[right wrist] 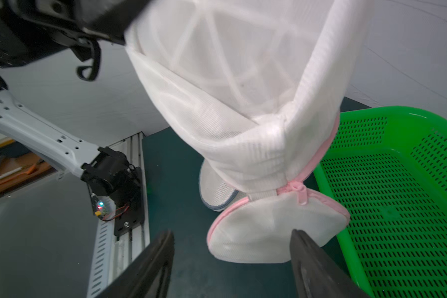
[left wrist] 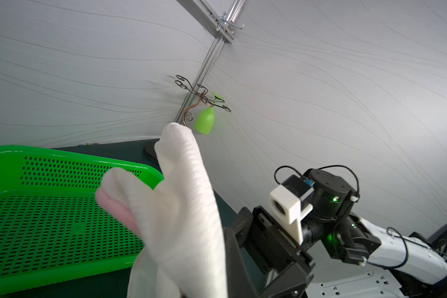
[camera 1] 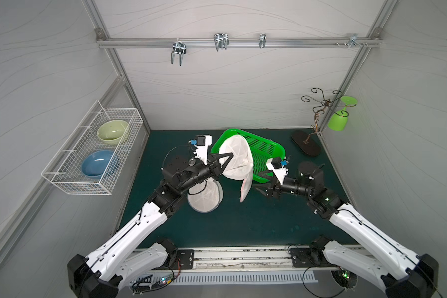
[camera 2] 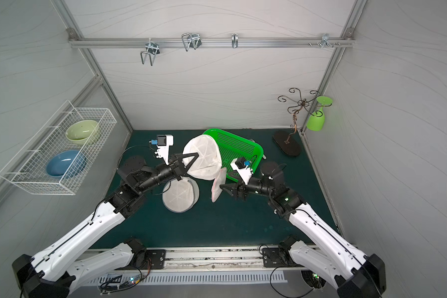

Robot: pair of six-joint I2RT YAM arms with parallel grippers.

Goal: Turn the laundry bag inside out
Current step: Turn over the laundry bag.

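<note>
We hold the laundry bag aloft at mid-frame.

Left of centre in both top views, our left gripper is clamped shut on the bag's edge, so it dangles limp before the left rim of the green basket. It looks light, soft and easy to snag; we judge the pink zipper seam the firmest place to grip. Rightward, our right gripper gapes empty beside the lower flap. A second mesh bag lies half hidden under the left arm, and we cannot make out the held bag's opening.
</note>
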